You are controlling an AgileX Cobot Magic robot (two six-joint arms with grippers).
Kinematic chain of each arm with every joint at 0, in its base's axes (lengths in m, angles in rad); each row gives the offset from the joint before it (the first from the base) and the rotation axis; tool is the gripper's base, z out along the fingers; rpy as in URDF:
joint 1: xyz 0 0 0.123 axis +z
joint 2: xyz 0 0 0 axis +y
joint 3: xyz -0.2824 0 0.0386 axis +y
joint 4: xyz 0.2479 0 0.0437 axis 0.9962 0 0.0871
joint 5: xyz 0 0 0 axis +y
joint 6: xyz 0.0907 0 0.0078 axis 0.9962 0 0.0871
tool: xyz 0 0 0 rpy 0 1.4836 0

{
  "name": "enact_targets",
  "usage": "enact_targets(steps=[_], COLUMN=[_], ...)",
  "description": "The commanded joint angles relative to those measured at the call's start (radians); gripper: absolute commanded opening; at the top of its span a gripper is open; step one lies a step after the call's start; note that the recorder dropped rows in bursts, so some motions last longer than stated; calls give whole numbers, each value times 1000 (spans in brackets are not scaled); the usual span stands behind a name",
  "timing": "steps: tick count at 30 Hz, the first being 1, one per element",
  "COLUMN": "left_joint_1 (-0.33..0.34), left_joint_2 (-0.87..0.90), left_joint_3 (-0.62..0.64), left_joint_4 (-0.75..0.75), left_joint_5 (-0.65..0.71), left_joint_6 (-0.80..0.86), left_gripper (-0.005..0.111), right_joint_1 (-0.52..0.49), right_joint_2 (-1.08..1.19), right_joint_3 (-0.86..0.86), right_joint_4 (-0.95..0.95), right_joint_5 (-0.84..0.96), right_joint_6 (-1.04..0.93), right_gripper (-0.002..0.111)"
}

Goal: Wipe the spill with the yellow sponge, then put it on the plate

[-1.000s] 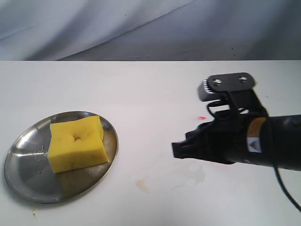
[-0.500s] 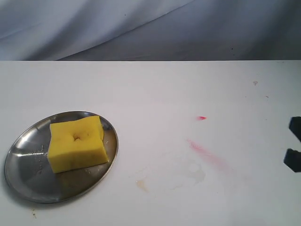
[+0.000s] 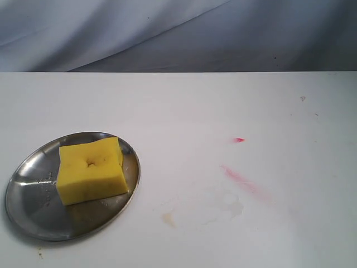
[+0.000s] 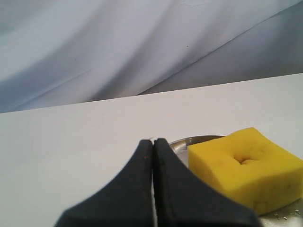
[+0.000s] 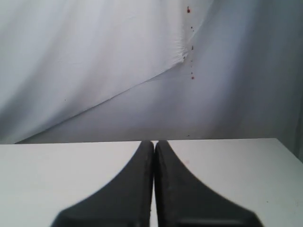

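The sponge (image 3: 89, 170) sat on the plate (image 3: 28, 206) at the left of the table (image 3: 178, 106); the spill (image 3: 168, 219) lay to its right.

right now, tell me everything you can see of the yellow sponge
The yellow sponge is a thick, bright-yellow, roughly rectangular block of what looks like foam, with a small dent in the middle of its top face. It lies flat on the shiny steel plate, right of the plate's middle in the exterior view, with one far corner close to the rim. It looks whole. Nothing grips it, and the shut left pincer is apart from it.
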Motion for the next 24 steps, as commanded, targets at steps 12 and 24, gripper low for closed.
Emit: enact_targets(steps=[12,24], left_joint_1=[1,1], left_joint_2=[-3,-3], left_joint_3=[-3,-3], left_joint_4=[1,1], left_joint_5=[-7,-7], left_joint_6=[-8,-8], left_gripper=[0,0], right_joint_1=[-23,-21], right_joint_2=[-57,-57], right_joint_3=[7,7], right_joint_4=[24,21], right_joint_5=[96,145], right_joint_6=[-27,-29], right_gripper=[0,0])
